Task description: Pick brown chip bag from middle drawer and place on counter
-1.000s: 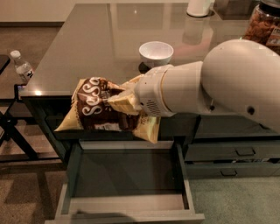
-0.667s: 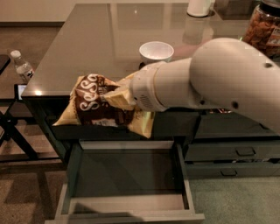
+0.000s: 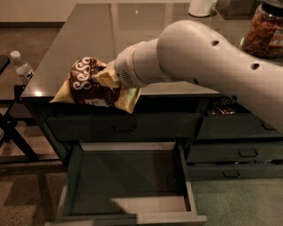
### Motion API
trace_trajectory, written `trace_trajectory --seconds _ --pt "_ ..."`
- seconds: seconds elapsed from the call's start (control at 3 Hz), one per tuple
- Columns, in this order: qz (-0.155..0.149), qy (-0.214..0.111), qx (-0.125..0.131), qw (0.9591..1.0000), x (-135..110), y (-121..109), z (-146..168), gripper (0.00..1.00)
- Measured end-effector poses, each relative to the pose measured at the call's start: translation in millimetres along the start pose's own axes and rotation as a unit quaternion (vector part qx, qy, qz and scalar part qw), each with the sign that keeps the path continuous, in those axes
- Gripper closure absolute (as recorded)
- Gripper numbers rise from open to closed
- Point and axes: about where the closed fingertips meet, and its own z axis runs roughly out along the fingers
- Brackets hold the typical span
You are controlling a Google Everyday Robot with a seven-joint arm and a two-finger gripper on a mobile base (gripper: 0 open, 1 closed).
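Note:
The brown chip bag (image 3: 88,86), cream-yellow with a dark brown panel and white script, hangs at the front left edge of the counter (image 3: 110,35), part over the slab and part overhanging it. My gripper (image 3: 108,81) is at the end of the white arm, shut on the bag's right side; the wrist and the bag hide most of it. The middle drawer (image 3: 66,185) stands pulled out below, and its pale grey floor is bare.
A water bottle (image 3: 22,68) stands on a dark stand at the left. A jar of brown snacks (image 3: 265,28) and a white container (image 3: 201,6) are on the counter's far right. Shut drawer fronts (image 3: 239,152) are to the right of the open drawer.
My arm has carried the bag back at about the same height, from in front of the top drawer front to over the counter's edge. The arm now hides the white bowl.

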Motion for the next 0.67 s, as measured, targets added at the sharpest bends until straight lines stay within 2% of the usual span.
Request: trace_trajectory --seconds 0.33,0.67 --pt "0.008 -0.007 0.015 0.9998 -10.5 -16.7 12.0 1.00" --pt "0.012 -0.013 0.028 0.9994 -43.9 -61.5 54.3 1.00"
